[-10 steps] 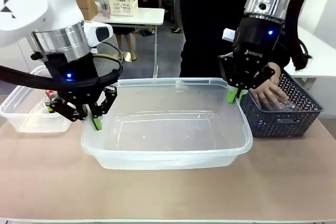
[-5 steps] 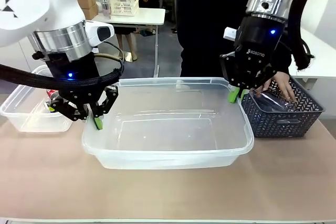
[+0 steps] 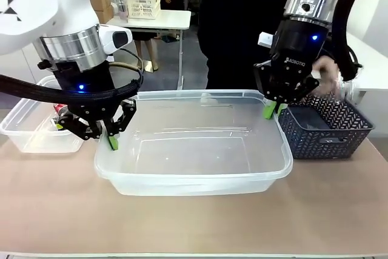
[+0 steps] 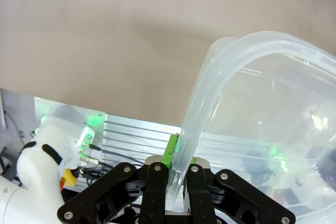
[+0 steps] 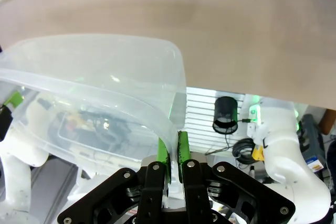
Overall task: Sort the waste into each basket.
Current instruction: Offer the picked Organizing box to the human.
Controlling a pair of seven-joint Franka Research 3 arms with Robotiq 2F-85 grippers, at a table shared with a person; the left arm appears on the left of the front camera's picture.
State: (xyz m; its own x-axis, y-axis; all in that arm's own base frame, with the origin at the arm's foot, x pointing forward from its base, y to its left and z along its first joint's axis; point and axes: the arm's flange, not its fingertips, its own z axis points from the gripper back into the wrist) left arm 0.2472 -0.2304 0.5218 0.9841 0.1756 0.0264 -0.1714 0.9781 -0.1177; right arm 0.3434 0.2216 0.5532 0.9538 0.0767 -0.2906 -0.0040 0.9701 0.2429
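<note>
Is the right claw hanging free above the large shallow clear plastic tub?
No, the right claw is shut on the rim of the large shallow clear plastic tub, its green pads pinching it.

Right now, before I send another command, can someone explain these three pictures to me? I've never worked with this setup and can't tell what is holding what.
You are looking at two white robot arms at a table, with a person standing at the far side. The front picture comes from a fixed camera between the arms. The other two come from a camera on each wrist, looking along that arm's own fingers. The left fingers and the right fingers are each shut on the rim of the large clear tub, one on its left side and one at its far right corner. The wrist pictures show that rim pinched between the green pads. To the left sits a small clear tub with something red inside. To the right sits a dark lattice basket. The person's hand, blurred, is above that basket.
</note>
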